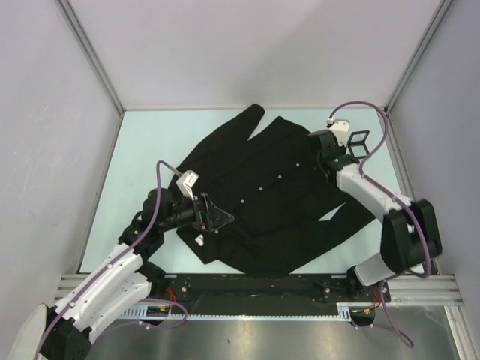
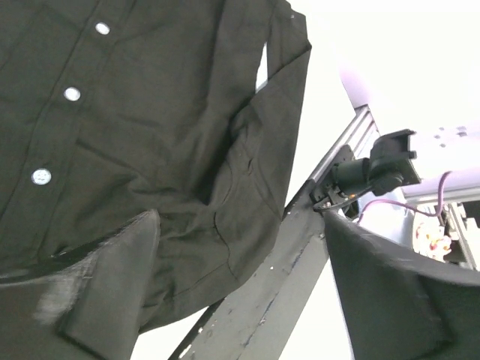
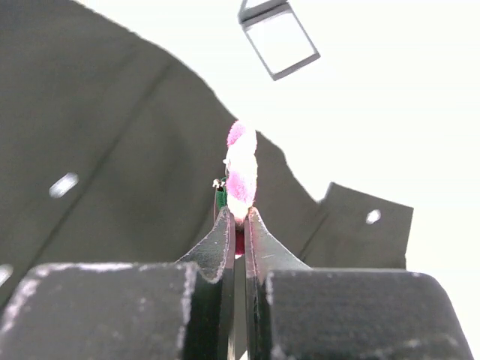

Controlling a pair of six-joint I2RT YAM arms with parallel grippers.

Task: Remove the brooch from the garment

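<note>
Right gripper [image 3: 238,225]: clamped on the small fuzzy flower-shaped brooch [image 3: 241,171], pinching its lower edge between the two black fingertips.
Left gripper [image 1: 214,214]: jaws spread wide and holding nothing, poised over the lower left part of the large black long-sleeved button-up shirt [image 1: 277,202].
Brooch location: at the right gripper's tip, standing edge-on above the shirt's upper right area, near the small black square frame [image 3: 279,41] on the pale table [image 1: 142,150].
Brooch look: pink-magenta petals with whitish fluff, a darker red patch down between the pads, and a thin metal pin end and a green bit showing at its left side.
Attachment: the cloth behind is blurred and lies flat, so the brooch seems free of it, though I cannot tell for certain.
Step in hand: probably lifting the brooch clear of the shirt.
Doing it well: keep the pinch firm, since only a narrow edge is held; raise it straight and slowly, watching whether fabric tents up with the pin.
If fabric follows: the free left gripper could press the shirt down beside the row of white buttons [image 2: 72,94].
</note>
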